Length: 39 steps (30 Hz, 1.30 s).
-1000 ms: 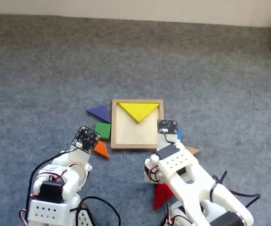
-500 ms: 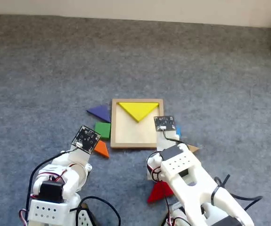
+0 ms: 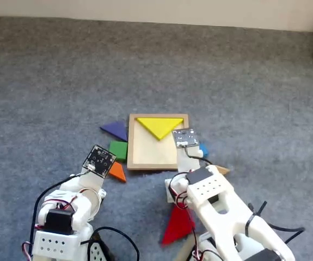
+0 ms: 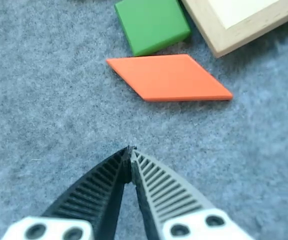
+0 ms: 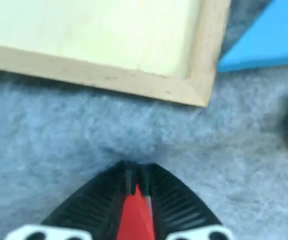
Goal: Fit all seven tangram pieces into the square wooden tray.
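Seven pieces logged. Left pincer [image 4: 130, 150], lower left of the high view: shut tight, empty, near the orange parallelogram [image 4: 170, 78]. Green square [image 3: 119, 150] and purple triangle [image 3: 115, 130] lay just left of the wooden tray [image 3: 145, 167]. Yellow triangle [image 3: 159, 128] sat in the tray's upper part. Right pincer [image 5: 133, 167], below the tray's lower right corner: clamped on the red triangle [image 3: 178, 223]. Blue piece [image 5: 264, 45] and tan piece [image 3: 221, 171] lay on the carpet [image 3: 265, 87] to the tray's right.

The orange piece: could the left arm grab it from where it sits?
Probably yes. The orange piece lies flat just ahead of the left gripper, with bare carpet between; the shut jaws must open first.
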Available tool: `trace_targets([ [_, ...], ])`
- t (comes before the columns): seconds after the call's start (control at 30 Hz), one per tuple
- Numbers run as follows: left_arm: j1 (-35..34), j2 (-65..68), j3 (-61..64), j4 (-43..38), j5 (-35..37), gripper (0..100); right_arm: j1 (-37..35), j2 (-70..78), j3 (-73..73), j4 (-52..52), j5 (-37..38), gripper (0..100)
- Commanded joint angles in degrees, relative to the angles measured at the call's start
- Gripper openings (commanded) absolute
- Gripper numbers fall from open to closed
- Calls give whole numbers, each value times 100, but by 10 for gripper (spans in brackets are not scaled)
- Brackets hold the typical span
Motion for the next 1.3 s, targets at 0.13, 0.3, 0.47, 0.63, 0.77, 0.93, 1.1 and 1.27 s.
trace_targets([
  [0.13,-22,-154,110,18,-35,5,-215,-1349,-101,426,62,3],
  [0.3,-22,-154,110,18,-35,5,-224,-2158,-101,760,141,3],
  [0.47,-22,-154,110,18,-35,5,-233,-2404,-207,1657,352,3],
  [0.63,-22,-154,110,18,-35,5,-242,-2404,-611,2633,396,3],
  [0.77,-22,-154,110,18,-35,5,-382,-2396,-743,3327,756,3],
  [0.93,-31,-154,110,18,-35,5,-505,-2387,-699,3354,791,3],
  [1.1,-31,-154,110,18,-35,5,-743,-1481,-743,3196,747,3],
  [1.27,-31,-154,110,18,-35,5,-743,-163,-1253,3327,756,4],
])
